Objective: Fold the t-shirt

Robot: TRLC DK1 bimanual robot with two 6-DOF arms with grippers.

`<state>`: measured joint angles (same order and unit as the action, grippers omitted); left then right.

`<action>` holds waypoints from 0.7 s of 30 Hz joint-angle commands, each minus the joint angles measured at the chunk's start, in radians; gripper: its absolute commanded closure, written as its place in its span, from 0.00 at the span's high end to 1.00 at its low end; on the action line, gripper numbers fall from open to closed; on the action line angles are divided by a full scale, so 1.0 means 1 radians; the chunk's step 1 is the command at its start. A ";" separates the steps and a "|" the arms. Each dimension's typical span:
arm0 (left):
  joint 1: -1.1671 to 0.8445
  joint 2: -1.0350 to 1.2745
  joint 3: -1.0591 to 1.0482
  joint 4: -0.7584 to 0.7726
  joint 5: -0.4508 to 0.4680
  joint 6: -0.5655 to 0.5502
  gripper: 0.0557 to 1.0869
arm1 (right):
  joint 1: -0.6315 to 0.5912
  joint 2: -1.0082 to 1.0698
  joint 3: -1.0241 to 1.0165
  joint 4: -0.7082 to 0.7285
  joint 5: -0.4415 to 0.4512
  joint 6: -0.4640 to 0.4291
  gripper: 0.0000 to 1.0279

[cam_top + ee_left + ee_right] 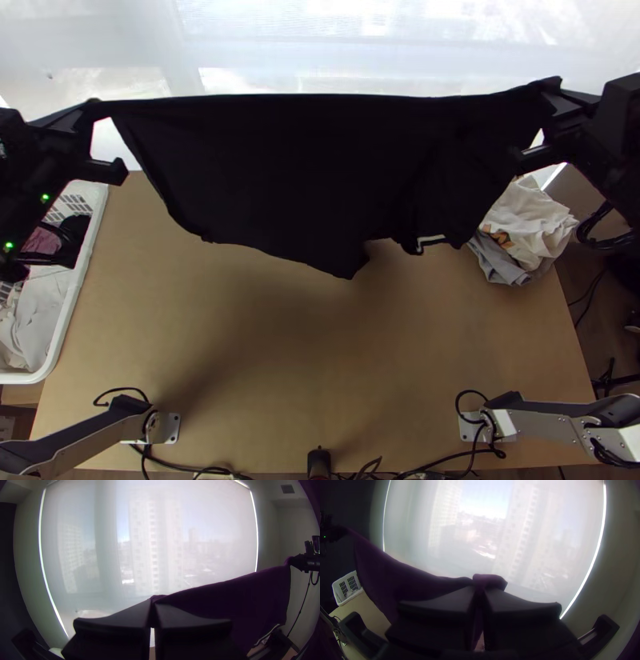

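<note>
Top view steeply downward, wrist views toward window [206, 523]

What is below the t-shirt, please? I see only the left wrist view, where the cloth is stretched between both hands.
Observer: The wooden table shows beyond the t-shirt's uneven lower edge, with a soft shadow on it.
Operator: Thank you. And what lies in the basket at the table's left side?
Observer: Pale cloths lie in the white basket.
Operator: How does the cloth sit at the tips of the right hand?
Observer: A small bunched tuft sticks out past the right hand's fingertips.
</note>
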<state>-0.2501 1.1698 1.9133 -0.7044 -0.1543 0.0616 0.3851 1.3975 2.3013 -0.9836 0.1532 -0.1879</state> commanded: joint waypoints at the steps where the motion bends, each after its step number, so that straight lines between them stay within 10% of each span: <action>1: 0.015 -0.071 0.079 0.049 -0.051 0.015 0.03 | 0.075 -0.065 0.004 0.109 0.086 -0.081 0.03; 21: 0.015 -0.303 0.136 -0.158 -0.039 0.138 0.03 | 0.107 -0.310 -0.080 0.016 0.112 -0.145 0.03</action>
<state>-0.2379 0.9344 2.0445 -0.7986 -0.1913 0.1604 0.4858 1.1751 2.2639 -0.9070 0.2592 -0.3233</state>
